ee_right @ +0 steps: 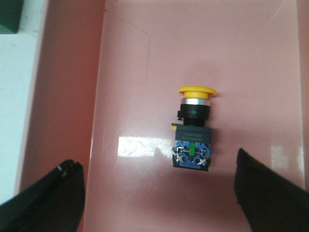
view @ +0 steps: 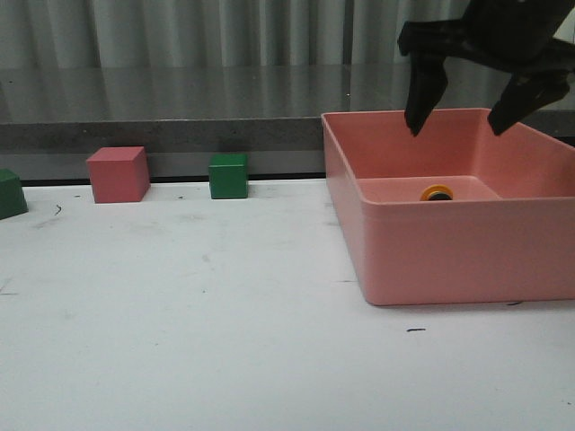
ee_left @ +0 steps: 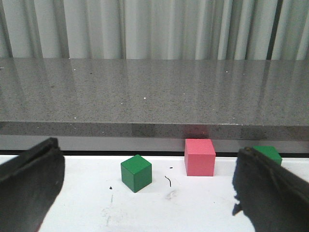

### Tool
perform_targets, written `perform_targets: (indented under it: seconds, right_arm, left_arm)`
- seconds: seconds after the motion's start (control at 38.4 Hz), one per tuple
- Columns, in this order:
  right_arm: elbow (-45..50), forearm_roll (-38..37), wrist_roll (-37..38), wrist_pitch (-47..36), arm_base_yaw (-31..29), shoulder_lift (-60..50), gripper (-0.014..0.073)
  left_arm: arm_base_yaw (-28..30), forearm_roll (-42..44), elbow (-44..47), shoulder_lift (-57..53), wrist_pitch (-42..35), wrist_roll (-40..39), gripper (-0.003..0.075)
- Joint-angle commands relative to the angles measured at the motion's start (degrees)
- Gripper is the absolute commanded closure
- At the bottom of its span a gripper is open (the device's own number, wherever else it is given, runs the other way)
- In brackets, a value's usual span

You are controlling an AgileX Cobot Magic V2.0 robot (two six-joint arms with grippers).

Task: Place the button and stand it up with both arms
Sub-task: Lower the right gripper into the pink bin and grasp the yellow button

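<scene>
White worktop (view: 180,341), pink bin (view: 449,251): I've got my right pincer (view: 460,121) spread wide above the button (ee_right: 194,129), touching nothing. Left pincer (ee_left: 145,193) wide too, empty.

Between the left jaws you see a pink cube (ee_left: 200,157) with a green cube (ee_left: 136,172) on one side and another (ee_left: 267,153) on the other, while below the right jaws sits a pink bin (view: 449,242) on the white table (view: 180,323).
</scene>
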Motion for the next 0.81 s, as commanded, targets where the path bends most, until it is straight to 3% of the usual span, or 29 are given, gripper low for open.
perform_targets:
  seconds: [0.0, 0.16, 0.55, 0.62, 0.78]
  right_arm:
    - [-6.2, -0.9, 2.0, 3.0, -1.0, 2.7, -0.0049]
    - [-11.3, -0.9, 3.5, 7.0, -2.4, 9.7, -0.0049]
    - [-12.2, -0.9, 3.5, 5.2, -2.9, 16.2, -0.0041]
    - [-12.2, -0.9, 3.5, 5.2, -2.9, 16.3, 0.0013]
    - [-12.2, -0.9, 3.5, 5.2, -2.9, 16.3, 0.0209]
  left_arm:
    - [0.0, -0.5, -2.2, 0.7, -4.6, -0.6, 0.0041]
    - [0.0, -0.5, -2.2, 0.7, -4.6, -0.6, 0.0041]
    - [0.0, -0.5, -2.2, 0.7, -4.6, -0.6, 0.0041]
    - [0.0, -0.5, -2.2, 0.7, -4.6, -0.6, 0.0041]
    - [0.0, -0.5, -2.2, 0.7, -4.6, -0.6, 0.0041]
